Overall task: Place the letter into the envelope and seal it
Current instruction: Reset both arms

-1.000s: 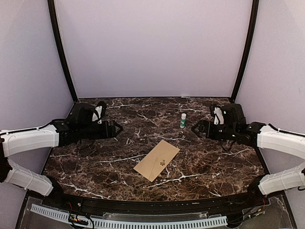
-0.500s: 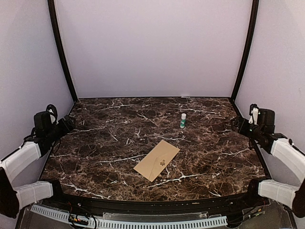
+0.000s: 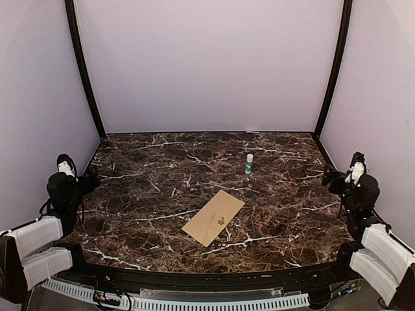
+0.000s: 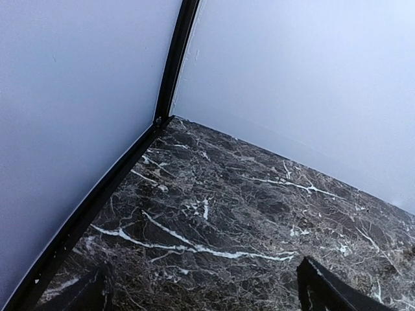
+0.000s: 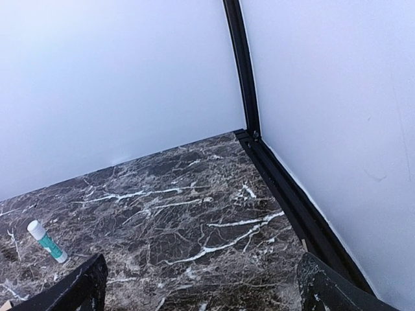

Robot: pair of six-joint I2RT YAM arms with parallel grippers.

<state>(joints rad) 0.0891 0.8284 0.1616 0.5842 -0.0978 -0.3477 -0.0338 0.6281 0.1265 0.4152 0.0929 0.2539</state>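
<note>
Mid-table, envelope [image 3: 213,218] with dark emblem [image 3: 221,221]; left tool [image 4: 204,290] and right tool [image 5: 201,285] spread wide, empty.

Left arm [image 3: 35,236], right arm [image 3: 382,245]: white shell links, black joints, black wrists. Small white part atop each wrist. Thin black cables loop beside wrists. Left gripper [image 4: 201,273], right gripper [image 5: 202,260]: matte black tapered fingers.

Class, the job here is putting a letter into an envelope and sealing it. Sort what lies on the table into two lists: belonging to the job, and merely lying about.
Belongs to the job: the brown envelope, flat near the middle of the table; no loose letter shows.
Also for the job: the small white-and-green tube, upright beyond the envelope, apart from it; likely glue.
Lying about: nothing.
</note>
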